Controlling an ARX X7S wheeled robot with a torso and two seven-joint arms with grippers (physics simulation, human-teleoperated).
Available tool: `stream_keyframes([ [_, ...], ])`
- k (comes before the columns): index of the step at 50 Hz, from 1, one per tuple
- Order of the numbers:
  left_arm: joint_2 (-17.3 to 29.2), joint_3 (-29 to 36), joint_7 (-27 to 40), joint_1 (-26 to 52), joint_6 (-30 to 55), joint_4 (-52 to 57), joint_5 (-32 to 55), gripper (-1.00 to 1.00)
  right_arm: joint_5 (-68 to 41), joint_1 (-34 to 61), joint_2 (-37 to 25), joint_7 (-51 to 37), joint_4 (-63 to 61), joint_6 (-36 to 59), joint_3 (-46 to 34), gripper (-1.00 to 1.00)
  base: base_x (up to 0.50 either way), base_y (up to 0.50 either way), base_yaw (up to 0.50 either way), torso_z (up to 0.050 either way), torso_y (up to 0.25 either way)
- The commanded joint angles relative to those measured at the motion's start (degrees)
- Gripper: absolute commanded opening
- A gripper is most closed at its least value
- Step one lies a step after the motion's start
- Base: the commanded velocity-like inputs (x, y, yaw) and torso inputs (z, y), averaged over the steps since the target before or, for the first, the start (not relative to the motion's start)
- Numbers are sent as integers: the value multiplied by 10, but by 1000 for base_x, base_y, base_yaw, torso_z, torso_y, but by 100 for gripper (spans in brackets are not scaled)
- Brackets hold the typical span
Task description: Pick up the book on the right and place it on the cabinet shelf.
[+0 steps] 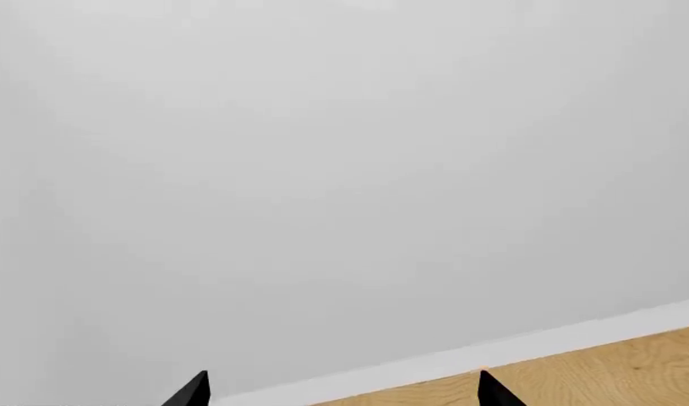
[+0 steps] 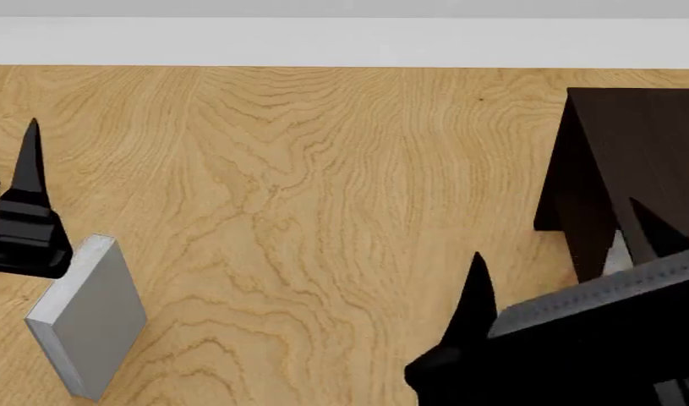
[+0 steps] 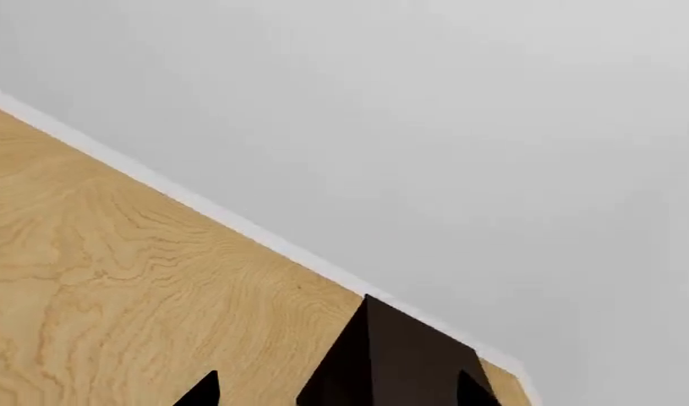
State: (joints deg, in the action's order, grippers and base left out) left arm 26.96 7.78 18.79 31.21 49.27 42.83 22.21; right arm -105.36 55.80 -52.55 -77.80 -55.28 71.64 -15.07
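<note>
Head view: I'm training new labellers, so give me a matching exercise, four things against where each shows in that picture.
Things:
1. grey book
2. cabinet
3. skirting board
4. left hand

Places:
A. along the top edge
B. at the left edge, higher in the picture than the book
C. right side
D. lower left

Pairs: 1-D, 2-C, 3-A, 4-B.

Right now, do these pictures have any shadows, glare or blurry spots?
Head view: sharp throughout, even flat light, no glare; the wood floor shows crisp grain, and the grey book casts almost no shadow. Left wrist view: mostly blank wall with soft shading, nothing blurred. Right wrist view: the dark cabinet corner is crisp, with no visible shadow.
</note>
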Motion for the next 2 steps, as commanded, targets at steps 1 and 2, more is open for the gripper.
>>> stream_keyframes([
  [1,6,-30,14,-4,43,53,27,100,-344,-25,-169,-122,-47,-7,209,100,0,0,0,0,0],
  [2,5,-34,16,-1,52,60,33,100,-360,-52,-175,-122,-47,5,249,100,0,0,0,0,0],
])
